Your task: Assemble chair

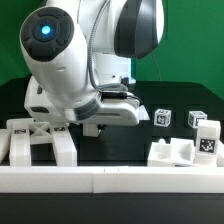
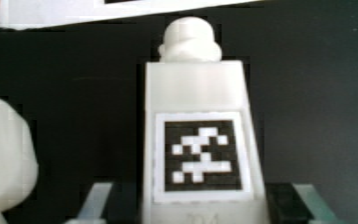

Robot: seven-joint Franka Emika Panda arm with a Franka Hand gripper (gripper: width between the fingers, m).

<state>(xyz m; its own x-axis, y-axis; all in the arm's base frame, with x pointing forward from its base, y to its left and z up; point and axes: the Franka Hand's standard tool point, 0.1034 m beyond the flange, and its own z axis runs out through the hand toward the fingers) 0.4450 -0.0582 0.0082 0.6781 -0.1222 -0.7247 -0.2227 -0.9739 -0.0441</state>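
Wrist view looks down along the pincer [image 2: 201, 207], whose two grey fingers [image 2: 105, 203] press on either side of a long chair part [image 2: 197, 100]; the pincer is clenched on it. The part runs away from the fingers and ends in a rounded peg [image 2: 192, 38], with a square tag [image 2: 202, 150] on its upper face just ahead of the fingers. Whether it rests on the black table [image 2: 318, 60] or hangs just above cannot be told. A rounded white piece [image 2: 5, 150] lies beside the pincer, apart from the held part.

Exterior view hides the grip under the arm's hand but adds the surroundings. A cross-braced chair part [image 1: 38, 140] sits near the pincer on the exterior view's left. Small tagged chair blocks [image 1: 163, 118] stand well apart from the pincer on the exterior view's right, and a long white rail [image 1: 110, 180] runs in front of the pincer.
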